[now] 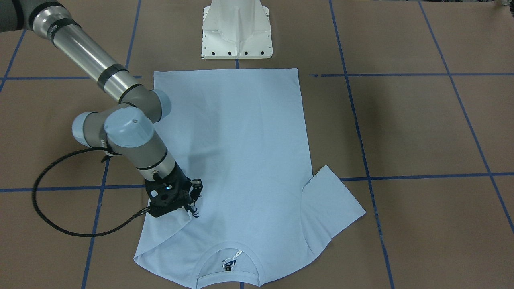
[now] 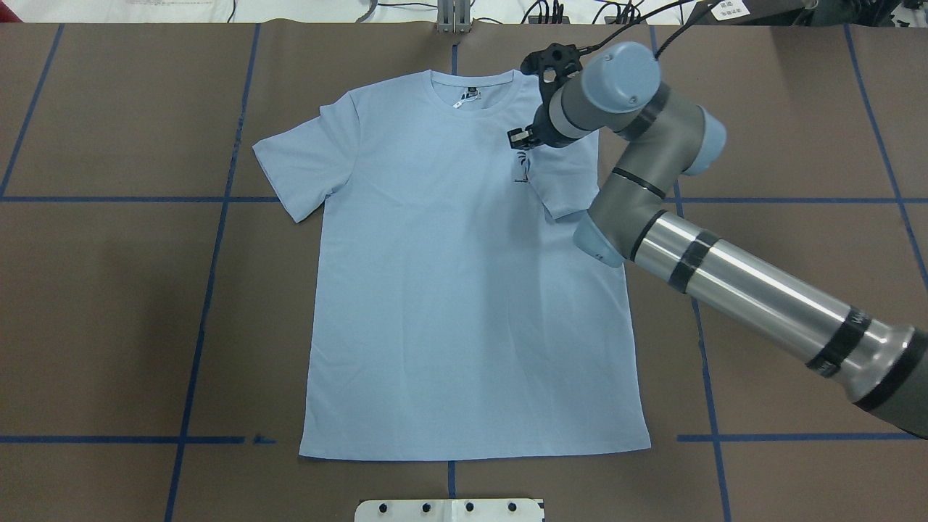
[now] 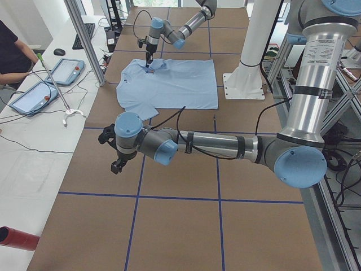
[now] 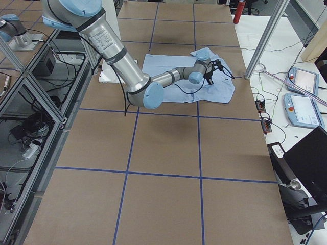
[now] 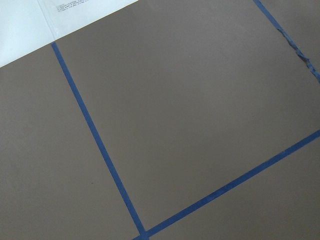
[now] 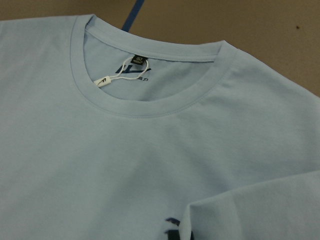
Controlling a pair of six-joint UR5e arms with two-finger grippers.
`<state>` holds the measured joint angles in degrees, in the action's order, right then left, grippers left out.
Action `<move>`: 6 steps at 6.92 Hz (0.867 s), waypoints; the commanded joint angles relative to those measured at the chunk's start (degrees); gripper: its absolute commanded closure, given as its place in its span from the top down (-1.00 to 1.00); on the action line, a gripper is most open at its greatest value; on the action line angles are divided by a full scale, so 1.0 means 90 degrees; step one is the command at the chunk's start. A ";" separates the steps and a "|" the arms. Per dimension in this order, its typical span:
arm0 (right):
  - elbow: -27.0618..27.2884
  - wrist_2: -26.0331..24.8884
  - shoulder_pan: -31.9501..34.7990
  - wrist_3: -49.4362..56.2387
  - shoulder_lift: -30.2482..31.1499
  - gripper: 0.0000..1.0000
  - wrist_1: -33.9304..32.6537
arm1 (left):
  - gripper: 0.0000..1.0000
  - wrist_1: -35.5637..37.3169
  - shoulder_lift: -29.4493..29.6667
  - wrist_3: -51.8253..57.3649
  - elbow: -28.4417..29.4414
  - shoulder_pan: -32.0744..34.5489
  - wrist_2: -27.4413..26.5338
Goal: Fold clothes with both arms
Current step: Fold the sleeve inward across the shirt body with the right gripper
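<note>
The pale blue T-shirt lies flat and face up, its collar away from the robot. Its sleeve on my right side is folded in over the chest and ends beside the palm-tree print. The other sleeve lies spread out. My right gripper hangs a little above the print and the folded sleeve's tip. It looks nearly shut and empty. My left gripper shows only in the exterior left view, over bare table far from the shirt. I cannot tell whether it is open or shut.
The white pedestal base stands at the shirt's hem end. Blue tape lines cross the brown table. A side table with tablets, cables and a metal post stands past the table's far edge, with a person there.
</note>
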<state>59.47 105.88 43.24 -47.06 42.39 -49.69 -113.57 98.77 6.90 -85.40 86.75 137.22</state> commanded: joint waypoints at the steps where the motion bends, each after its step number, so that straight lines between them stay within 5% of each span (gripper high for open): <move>1: -0.0680 -0.0513 -0.0097 -0.0103 -0.0501 0.99 0.0032 | 1.00 -0.0017 0.0041 -0.0296 -0.0032 0.0000 0.0017; 4: -0.0302 -0.0641 -0.0097 -0.0434 -0.0017 1.00 0.0420 | 1.00 -0.1127 0.0322 -0.1803 0.0162 -0.0290 -0.0041; 6: 0.0139 -0.0806 -0.0097 -0.0426 0.0853 1.00 0.1172 | 1.00 -0.1666 0.0858 -0.3648 0.0211 -0.1468 -0.0895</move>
<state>58.67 99.67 42.35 -50.83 45.77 -43.03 -125.63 103.54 -15.88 -83.80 79.80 133.93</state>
